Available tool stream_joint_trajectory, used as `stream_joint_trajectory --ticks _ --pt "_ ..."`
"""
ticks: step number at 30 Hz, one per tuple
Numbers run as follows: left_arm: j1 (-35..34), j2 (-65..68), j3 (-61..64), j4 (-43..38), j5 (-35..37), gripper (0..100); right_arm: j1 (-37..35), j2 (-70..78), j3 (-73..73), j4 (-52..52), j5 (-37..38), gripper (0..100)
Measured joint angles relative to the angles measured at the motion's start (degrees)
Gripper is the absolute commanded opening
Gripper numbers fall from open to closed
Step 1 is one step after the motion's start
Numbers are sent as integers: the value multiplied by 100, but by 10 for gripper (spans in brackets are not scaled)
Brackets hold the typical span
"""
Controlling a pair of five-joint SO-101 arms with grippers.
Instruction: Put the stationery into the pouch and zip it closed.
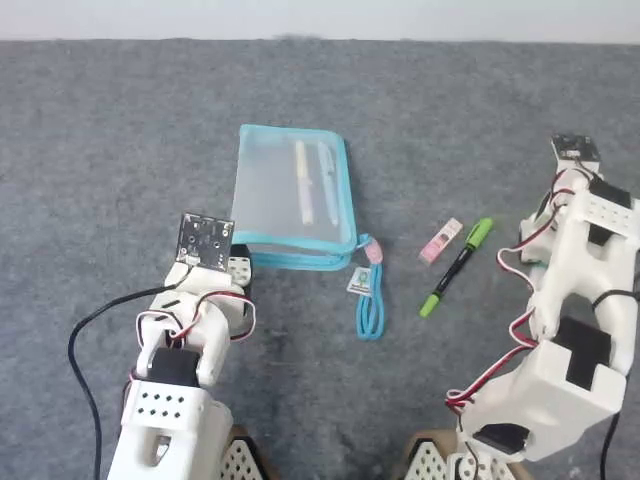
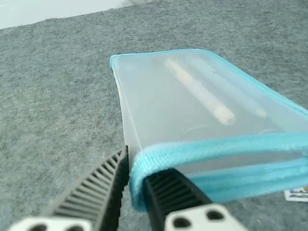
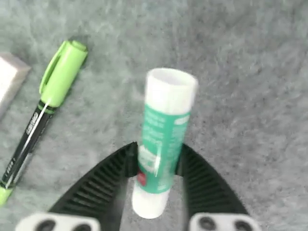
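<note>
lying flat near the middle of the grey surface, the pouch is clear plastic with a turquoise zip border, and two pale pens rest side by side inside it. along the edge nearest the arms the blue border shows as two bands, one above the other; how far the zip is drawn i cannot tell. the left end effector is closed on the corner of that edge, its ribbed black fingers pinching the upper blue band of the pouch between them. from the opposite end of the same edge a looped blue cord trails across the surface toward the arms, with a small white tag just beside it.

beside the pouch, on the right arm's side, lie a pink eraser and a green-capped marker with a black barrel - near each other but apart, both slanted the same way. farther out, the right end effector is opening around a glue stick - green label, white ends - its fingers on either side near one end, the other end pointing away from the wrist. whether the stick touches the surface i cannot tell. the marker lies just to one side of it, the eraser beyond.
</note>
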Motion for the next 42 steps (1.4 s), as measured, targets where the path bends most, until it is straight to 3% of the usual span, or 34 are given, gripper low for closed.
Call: stream_joint_trajectory --ticks 13,19,26,31,37,42 --pt "0 0 0 0 0 11 0 0 352 167 316 195" --pt "0 0 0 0 0 11 0 0 1160 -422 316 165" --pt "0 0 0 0 0 11 62 -18 1266 -747 316 8" --pt "0 0 0 0 0 11 211 -18 1266 -730 316 6" --pt "0 0 0 0 0 11 176 -800 985 299 176 6" --pt "9 0 0 0 18 11 -703 -2488 914 1398 167 6"
